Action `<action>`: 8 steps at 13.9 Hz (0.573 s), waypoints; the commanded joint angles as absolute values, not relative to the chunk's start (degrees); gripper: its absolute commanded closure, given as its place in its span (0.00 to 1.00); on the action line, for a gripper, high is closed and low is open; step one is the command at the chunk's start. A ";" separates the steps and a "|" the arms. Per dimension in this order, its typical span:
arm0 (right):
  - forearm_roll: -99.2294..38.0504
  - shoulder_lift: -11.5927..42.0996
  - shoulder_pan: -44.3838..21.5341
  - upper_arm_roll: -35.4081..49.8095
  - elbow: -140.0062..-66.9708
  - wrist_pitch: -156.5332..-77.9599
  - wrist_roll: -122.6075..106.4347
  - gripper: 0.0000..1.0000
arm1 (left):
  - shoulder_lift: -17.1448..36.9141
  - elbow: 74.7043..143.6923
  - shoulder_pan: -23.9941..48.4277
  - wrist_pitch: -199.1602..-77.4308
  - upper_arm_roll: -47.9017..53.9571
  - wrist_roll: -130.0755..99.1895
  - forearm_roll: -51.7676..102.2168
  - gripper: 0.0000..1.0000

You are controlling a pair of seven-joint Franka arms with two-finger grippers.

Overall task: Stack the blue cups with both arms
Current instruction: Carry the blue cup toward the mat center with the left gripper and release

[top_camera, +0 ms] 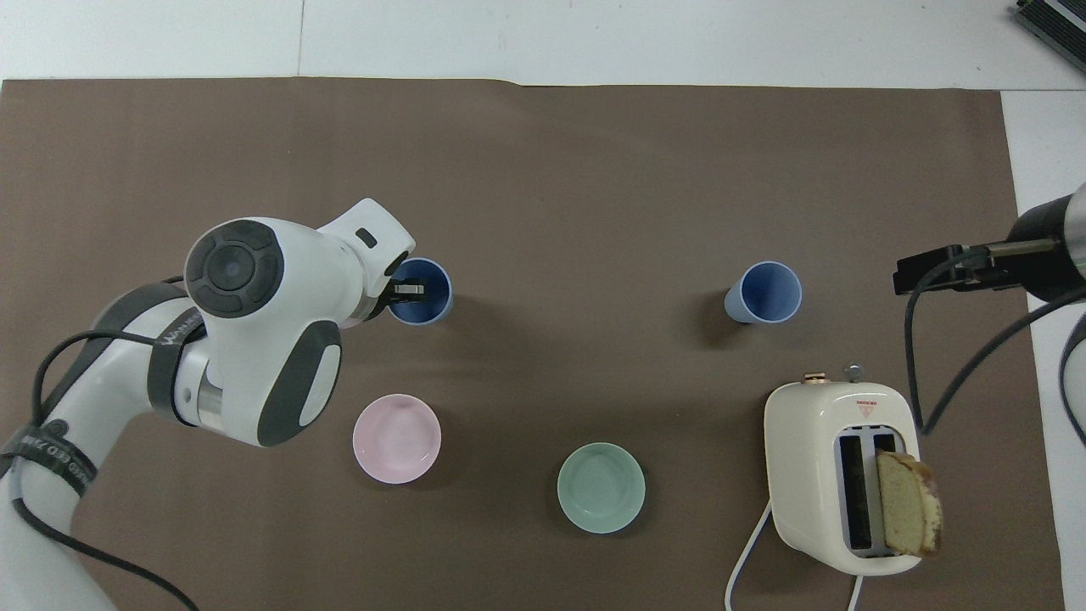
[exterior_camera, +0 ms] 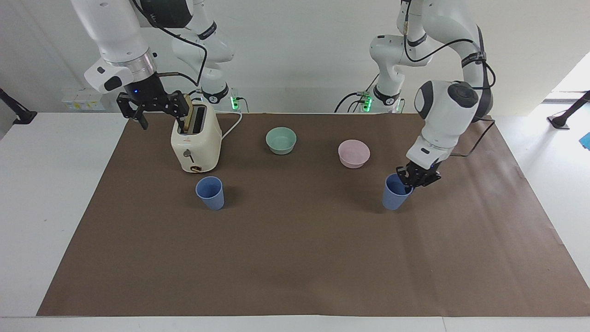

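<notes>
Facing view: the left hand [exterior_camera: 411, 179] is clamped on the rim of one small matte blue plastic cup [exterior_camera: 394, 193], tilted above the brown paper-covered tabletop [exterior_camera: 295, 258]. The other blue cup [exterior_camera: 210, 192] stands just beside the cream toaster [exterior_camera: 195, 144]. The right hand [exterior_camera: 148, 106], fingers apart, waits over the toaster.

Overhead view: the held cup [top_camera: 427, 293] is well apart from the standing cup [top_camera: 766, 293]. Such a thin rim pinch could let it swing or slip, missing the mouth.

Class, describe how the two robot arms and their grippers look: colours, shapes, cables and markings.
Both arms are glossy white with rounded segments, dark grey joint caps and black printed bands. Loose black cables trail along them. The right arm has a silver wrist ring above its black right gripper. The left arm ends in the small black left gripper.
</notes>
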State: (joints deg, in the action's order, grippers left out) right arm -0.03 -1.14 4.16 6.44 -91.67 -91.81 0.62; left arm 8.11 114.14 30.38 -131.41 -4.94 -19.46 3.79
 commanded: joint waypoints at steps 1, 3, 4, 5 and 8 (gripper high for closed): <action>-0.61 -2.29 4.92 6.86 -92.90 -92.37 1.14 0.00 | 9.75 114.08 34.27 -134.90 -6.07 -24.33 3.34 1.00; -0.70 -2.29 4.92 6.86 -92.99 -92.37 1.05 0.00 | 11.16 113.64 36.55 -136.22 -6.15 -27.06 3.34 1.00; -0.70 -2.29 4.92 6.86 -93.08 -92.46 1.05 0.00 | 11.25 113.64 37.00 -136.49 -6.07 -28.38 3.34 1.00; -0.70 -2.29 4.92 6.86 -93.16 -92.55 1.05 0.00 | 11.25 113.64 38.22 -136.58 -6.06 -29.26 3.34 1.00; -1.23 -2.55 4.92 6.77 -93.60 -93.25 1.14 0.00 | 11.69 113.64 39.63 -136.76 -5.80 -30.67 3.43 1.00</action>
State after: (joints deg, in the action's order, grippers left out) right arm -0.23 -1.14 4.16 6.44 -91.68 -91.92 0.62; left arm 11.22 114.10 37.92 -135.96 -4.90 -29.25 3.79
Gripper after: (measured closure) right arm 0.000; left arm 0.952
